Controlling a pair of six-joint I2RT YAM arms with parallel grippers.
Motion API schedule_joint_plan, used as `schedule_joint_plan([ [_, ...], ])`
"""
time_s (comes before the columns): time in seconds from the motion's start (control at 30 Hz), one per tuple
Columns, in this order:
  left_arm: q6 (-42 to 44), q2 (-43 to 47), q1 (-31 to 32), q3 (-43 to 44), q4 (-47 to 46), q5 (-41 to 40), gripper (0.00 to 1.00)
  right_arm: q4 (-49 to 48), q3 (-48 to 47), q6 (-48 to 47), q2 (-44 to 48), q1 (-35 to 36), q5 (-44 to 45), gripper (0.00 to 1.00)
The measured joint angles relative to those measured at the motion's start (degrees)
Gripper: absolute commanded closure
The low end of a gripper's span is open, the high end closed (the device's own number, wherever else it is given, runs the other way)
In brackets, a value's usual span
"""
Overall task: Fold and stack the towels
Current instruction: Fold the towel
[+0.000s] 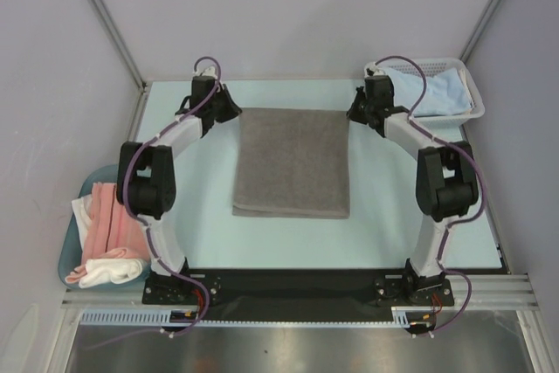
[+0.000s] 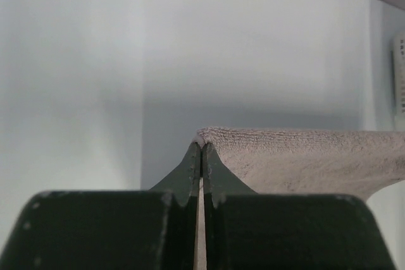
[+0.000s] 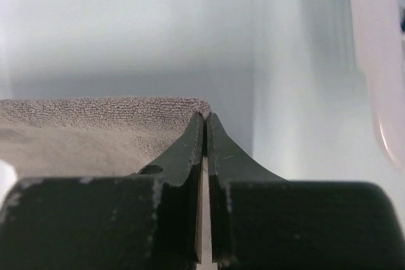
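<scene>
The grey terry cloth towel (image 1: 293, 162) is seen with its 12 o'clock edge lifted at the centre of the pale blue counter (image 1: 210, 224), spread as a near-square. A thicker edge is shown along its 6 o'clock side, as of more than one layer.

And there it is: the towel's 11 o'clock corner is pinched by the left claw (image 1: 229, 111). In the left wrist view the dark fingers of the left claw (image 2: 201, 147) are pressed together with only a hairline between them, and the grey pile (image 2: 304, 156) is caught right at their tips.

The 1 o'clock corner is gripped the same way by the right claw (image 1: 356, 113). In the right wrist view the right claw (image 3: 205, 118) is closed tight, with the towel's corner (image 3: 95, 131) nipped at its tips.

Both corners are held up, clear of the counter.

Over at 1 o'clock on the counter, a white mesh plastic basket (image 1: 476, 93) is seen, and a light blue cloth towel (image 1: 437, 93) is held inside it.

At 8 o'clock, off the counter's edge, a teal plastic tub (image 1: 68, 259) is found. A salmon-pink terry towel (image 1: 109, 220) is laid in it, and a white terry towel (image 1: 109, 270) is bunched just beside it on the 6 o'clock side.
</scene>
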State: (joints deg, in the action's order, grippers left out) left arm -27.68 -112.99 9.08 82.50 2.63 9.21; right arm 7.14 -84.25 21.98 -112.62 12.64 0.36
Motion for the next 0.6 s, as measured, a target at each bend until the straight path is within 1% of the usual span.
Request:
schedule_joint_plan([
  [0.23, -3.4, 10.9, 0.0, -12.4, -0.9, -0.7, 1.0, -3.2, 14.3, 1.8, 13.4, 1.9, -0.7, 1.0],
  [0.43, -5.5, 17.8, 1.1, -22.4, 1.3, -3.5, 1.0, -3.0, 24.6, 3.2, 21.1, 4.7, 0.2, 1.0],
  [0.6, -7.1, 25.0, 2.9, -30.5, 1.8, -4.9, 1.0, -2.6, 30.4, 4.8, 26.9, 5.4, 0.8, 1.0],
])
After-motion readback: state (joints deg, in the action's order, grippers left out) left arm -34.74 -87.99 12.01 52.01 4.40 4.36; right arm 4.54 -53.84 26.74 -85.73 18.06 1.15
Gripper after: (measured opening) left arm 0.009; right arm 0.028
